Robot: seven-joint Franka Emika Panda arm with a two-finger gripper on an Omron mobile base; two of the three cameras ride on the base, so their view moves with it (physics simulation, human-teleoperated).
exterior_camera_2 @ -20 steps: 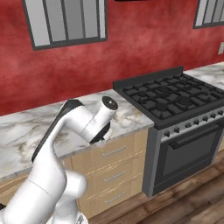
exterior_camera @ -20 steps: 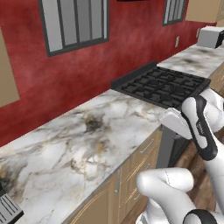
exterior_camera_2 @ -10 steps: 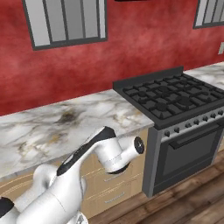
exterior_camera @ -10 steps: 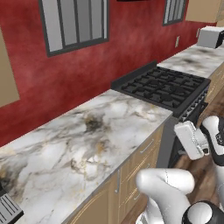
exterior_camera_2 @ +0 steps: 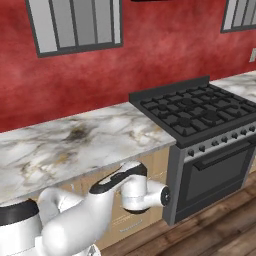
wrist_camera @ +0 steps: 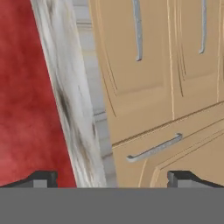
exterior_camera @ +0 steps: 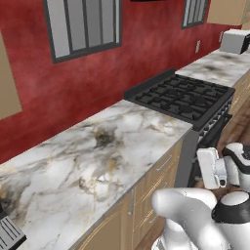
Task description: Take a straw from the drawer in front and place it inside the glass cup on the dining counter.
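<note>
My gripper [wrist_camera: 113, 179] is open, with nothing between its two dark fingertips [wrist_camera: 43, 177]. It hangs low in front of the tan cabinet fronts [wrist_camera: 131, 65] under the marble counter edge [wrist_camera: 74, 109]. This view is rolled, so the counter edge runs almost top to bottom. Every front with a metal handle [wrist_camera: 153, 148] is shut, and I cannot tell which one is the drawer. The straw is hidden. The glass cup and the dining counter are out of view. My white wrist [exterior_camera_2: 145, 192] sits below the countertop, just left of the oven.
A black gas stove [exterior_camera: 185, 95] with its oven front [exterior_camera_2: 210, 175] stands right of the marble counter [exterior_camera: 97, 156]. A white appliance [exterior_camera: 234, 41] sits on the far counter. A red wall with windows lies behind, and a wood floor [exterior_camera_2: 220, 235] below.
The arm has swung down from counter height to below the counter edge, in front of the cabinet fronts. The gripper has stayed open.
</note>
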